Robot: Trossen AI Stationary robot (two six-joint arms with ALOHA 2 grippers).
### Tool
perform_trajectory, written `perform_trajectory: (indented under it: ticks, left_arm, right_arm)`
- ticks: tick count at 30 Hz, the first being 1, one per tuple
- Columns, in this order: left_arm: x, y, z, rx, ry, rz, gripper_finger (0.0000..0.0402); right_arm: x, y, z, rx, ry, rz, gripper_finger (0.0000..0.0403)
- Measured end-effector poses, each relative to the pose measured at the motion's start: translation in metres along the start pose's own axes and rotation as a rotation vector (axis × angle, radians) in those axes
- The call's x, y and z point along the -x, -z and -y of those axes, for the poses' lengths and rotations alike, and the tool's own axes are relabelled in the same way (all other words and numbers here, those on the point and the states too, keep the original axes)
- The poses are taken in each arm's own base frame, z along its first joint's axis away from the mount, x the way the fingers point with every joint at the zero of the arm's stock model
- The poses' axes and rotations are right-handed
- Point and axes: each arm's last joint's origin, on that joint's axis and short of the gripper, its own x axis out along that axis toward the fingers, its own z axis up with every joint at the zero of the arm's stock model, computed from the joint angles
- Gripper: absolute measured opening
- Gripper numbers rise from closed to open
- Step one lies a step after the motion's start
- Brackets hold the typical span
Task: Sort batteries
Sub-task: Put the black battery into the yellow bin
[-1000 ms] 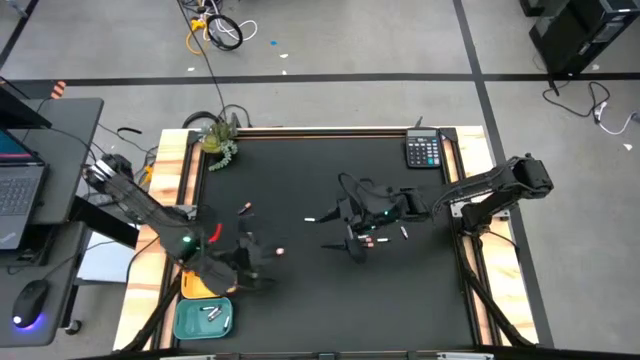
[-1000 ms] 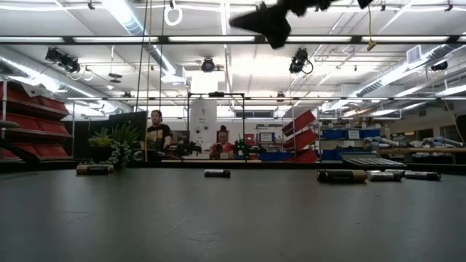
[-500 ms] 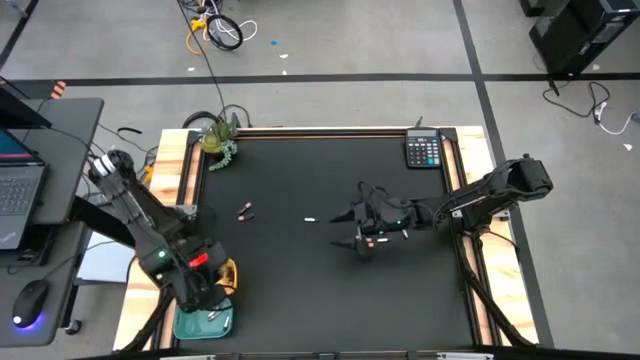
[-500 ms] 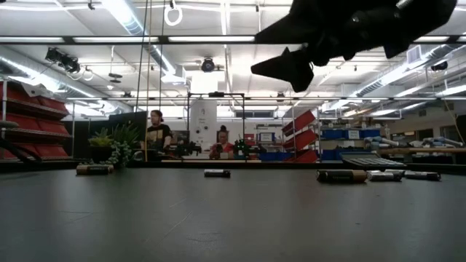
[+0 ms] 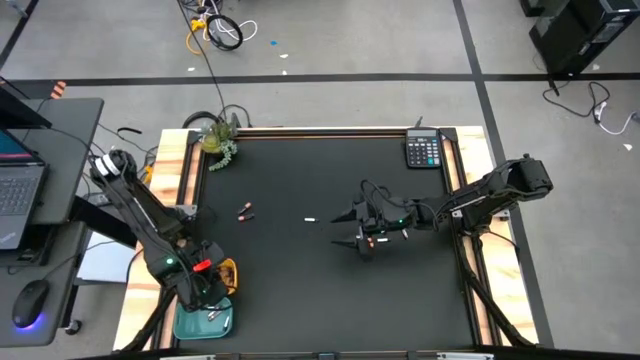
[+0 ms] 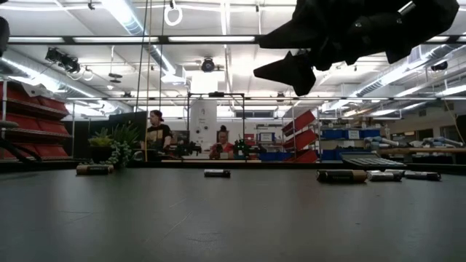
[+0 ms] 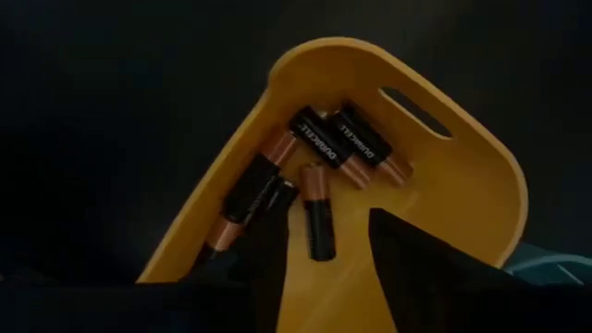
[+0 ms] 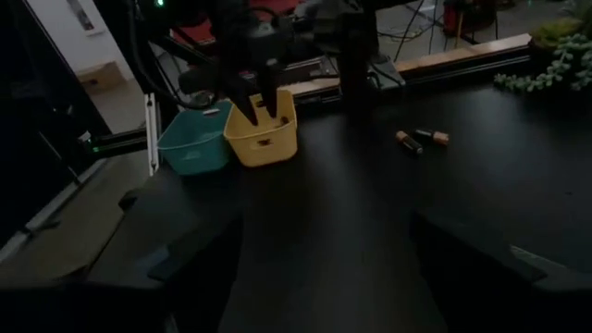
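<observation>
Looking down past your left tool [image 7: 319, 268], you see its fingers parted over the yellow bin [image 7: 444, 199], holding nothing; six dark copper-ended batteries [image 7: 319, 148] lie loose inside it. That bin sits at the table's [image 5: 300, 290] front-left corner, touching the teal bin [image 8: 196, 148]. Your right tool [image 5: 348, 228] hangs above mid-table, fingers spread wide and empty. Two dark batteries [image 5: 246, 210] and a white battery [image 5: 310, 219] lie on the table between the arms.

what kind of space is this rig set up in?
Probably an industrial lab or workshop: red wall-mounted storage shelving, stacked blue plastic bins, and an open grey laptop on a side desk beside the black-topped work table.
</observation>
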Motion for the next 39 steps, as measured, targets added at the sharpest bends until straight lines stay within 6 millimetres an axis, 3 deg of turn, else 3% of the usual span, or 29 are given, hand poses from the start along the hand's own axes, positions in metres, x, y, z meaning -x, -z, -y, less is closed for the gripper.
perform_trajectory:
  ticks: [4,10,22,31,39]
  left_arm:
    - [0.017,-0.013,0.002,0.011,-0.063,0.072,0.018]
    - [0.032,-0.05,-0.013,-0.062,-0.301,0.244,0.018]
    - [0.006,-0.124,-0.028,-0.368,-0.352,0.145,0.0159]
    - [-0.018,-0.152,-0.042,-0.41,-0.191,0.115,0.0142]
    - [-0.036,-0.16,-0.062,-0.443,-0.121,0.042,0.0142]
  right_arm:
    - [0.0,0.0,-0.001,0.001,-0.005,0.0,0.0317]
    - [0.0,0.001,-0.008,0.016,-0.028,0.002,0.0316]
    - [0.002,0.006,-0.028,0.069,-0.067,0.008,0.0303]
    - [0.003,0.008,-0.034,0.116,-0.066,0.01,0.0287]
    - [0.005,0.013,-0.032,0.134,-0.062,-0.006,0.0281]
